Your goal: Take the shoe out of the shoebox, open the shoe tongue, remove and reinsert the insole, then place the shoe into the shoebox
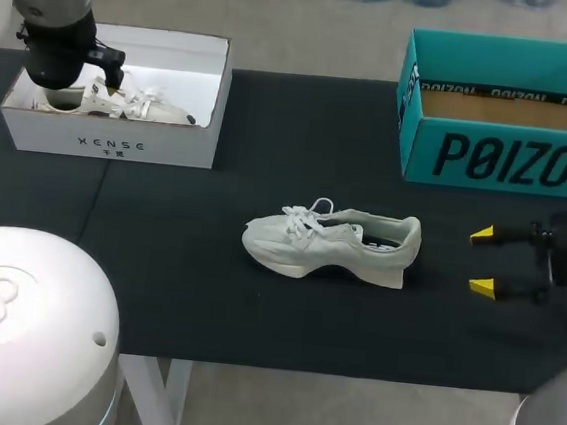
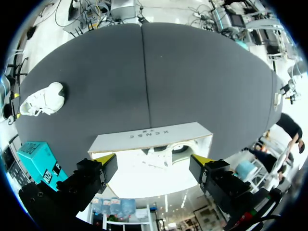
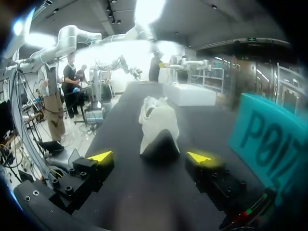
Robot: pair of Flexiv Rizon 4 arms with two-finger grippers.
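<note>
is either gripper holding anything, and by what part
Nothing is held. The right gripper is open, short of the shoe on the table; the left gripper hangs open over the white shoebox.

The shoe [image 1: 333,242] lies at the middle of the table [image 1: 156,281], toe to the left, heel to the right. Behind the shoe and well to its left stands the shoebox [image 1: 110,136], with a second shoe [image 1: 138,108] inside it; the left gripper [image 2: 154,159] hangs over that box. Behind the shoe and to its right stands another box [image 1: 500,158]. Right of the shoe's heel, near but apart, sits the right gripper [image 1: 483,260], pointing at the heel
</note>
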